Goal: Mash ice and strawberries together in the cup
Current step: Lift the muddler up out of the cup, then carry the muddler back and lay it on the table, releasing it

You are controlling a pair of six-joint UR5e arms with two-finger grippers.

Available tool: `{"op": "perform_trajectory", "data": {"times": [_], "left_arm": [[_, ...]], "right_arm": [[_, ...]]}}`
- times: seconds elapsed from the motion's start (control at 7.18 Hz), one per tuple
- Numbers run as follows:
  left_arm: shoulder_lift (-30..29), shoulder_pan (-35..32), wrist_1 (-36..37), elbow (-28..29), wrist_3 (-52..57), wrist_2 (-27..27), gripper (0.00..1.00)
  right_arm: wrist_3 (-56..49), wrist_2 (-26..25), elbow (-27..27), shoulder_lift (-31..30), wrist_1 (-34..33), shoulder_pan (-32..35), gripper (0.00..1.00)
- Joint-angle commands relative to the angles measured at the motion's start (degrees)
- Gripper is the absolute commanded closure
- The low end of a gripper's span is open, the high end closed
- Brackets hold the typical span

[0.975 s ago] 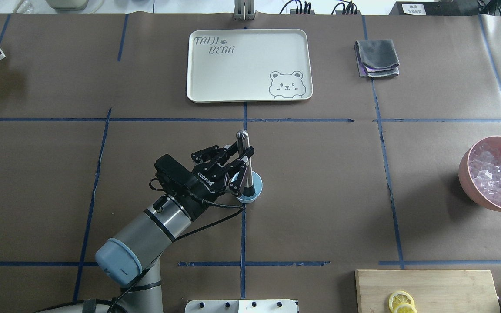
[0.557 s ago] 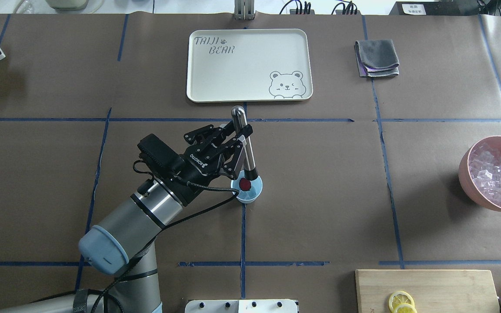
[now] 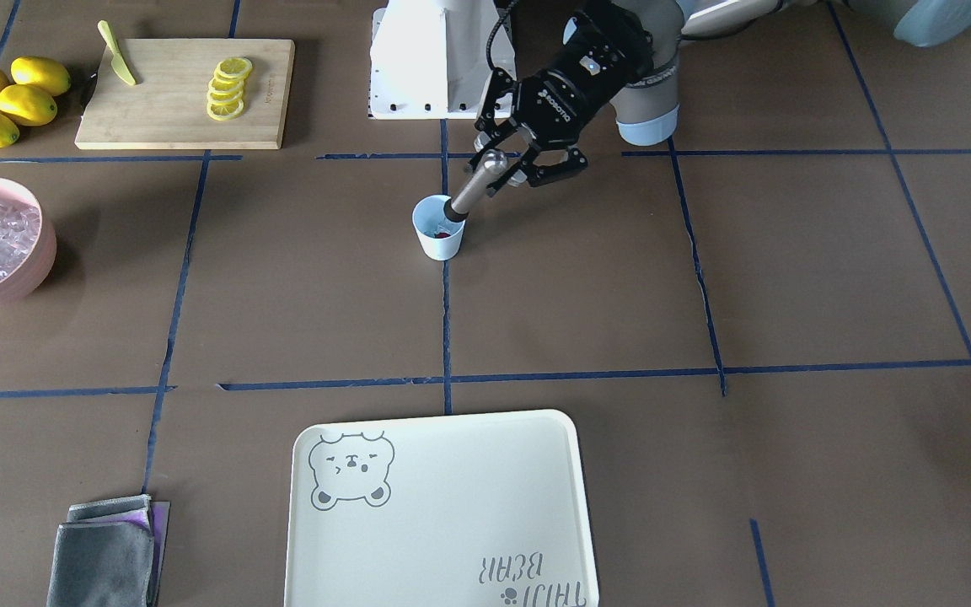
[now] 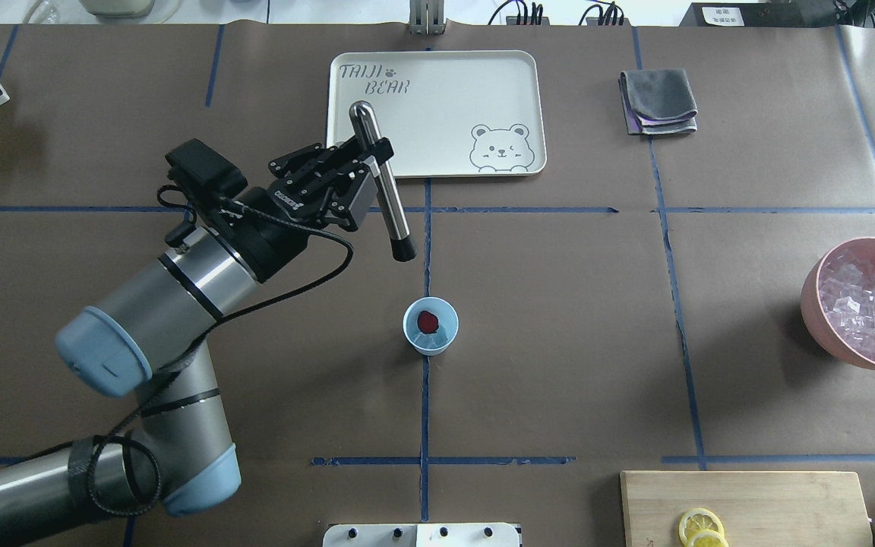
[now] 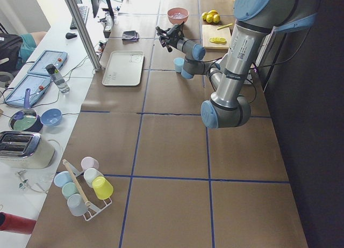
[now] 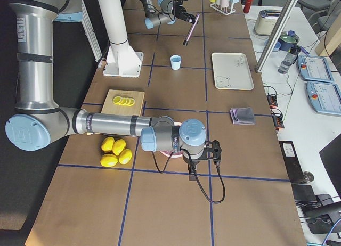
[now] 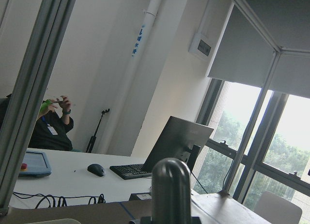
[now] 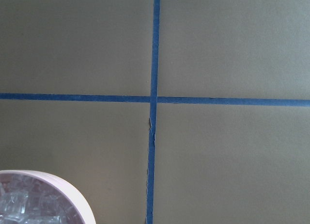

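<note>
Muddler (image 4: 386, 199) in the clenched jaws of the left gripper (image 4: 368, 162) hangs in the air at about 11 o'clock from the cup (image 4: 431, 350) in the overhead view, its dark tip pointed down and well apart from the rim. The cup stands upright near the table's middle on a blue tape line. A single strawberry (image 4: 428, 321) lies inside it against the pale blue wall, on the 10 o'clock side. The berry reads as one compact red lump rather than pulp, so the crushing looks at best partly done. Some ice appears to sit in the cup with it; the plain supply of ice cubes (image 4: 867, 304) fills the pink bowl (image 4: 812, 300) far off at 3 o'clock. The right gripper (image 6: 193, 170) hovers just beside that bowl, seen only from the table's end, and the state of its jaws cannot be told. Judging by the layout, what is left is setting the muddler down. A bear-print tray (image 4: 437, 121) lies at 12 o'clock, a folded grey cloth (image 4: 658, 102) at 2 o'clock.
</note>
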Motion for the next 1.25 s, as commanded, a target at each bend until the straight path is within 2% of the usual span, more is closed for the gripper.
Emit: {"op": "perform_trajectory", "data": {"times": [0.0,0.14,0.42,0.56,0.84,1.11], "left_arm": [[6.79,-10.10,2.76,-0.56,-14.15,-12.42,1.00],[9.69,-15.45,4.86,-0.56,-17.97,-20.31,1.00],[13.48,-28.62,16.16,-0.03,-21.69,-41.02,1.00],[14.89,-32.87,18.74,0.76,-21.61,-47.91,1.00],[20.41,-38.07,28.82,0.68,-21.70,-62.41,1.00],[24.72,-38.71,36.22,1.02,-21.17,-69.31,1.00]], "right_arm": [[0.43,-0.09,-0.31,-0.03,1.54,-0.09,0.01],[0.43,-0.09,-0.31,0.06,1.72,-0.09,0.01],[0.35,-0.09,-0.31,0.06,1.72,-0.09,0.01],[0.43,-0.17,-0.31,0.06,1.72,-0.09,0.01],[0.43,-0.18,-0.40,0.23,1.72,-0.09,0.01],[0.43,-0.18,-0.40,0.24,1.72,-0.09,0.01]]}}
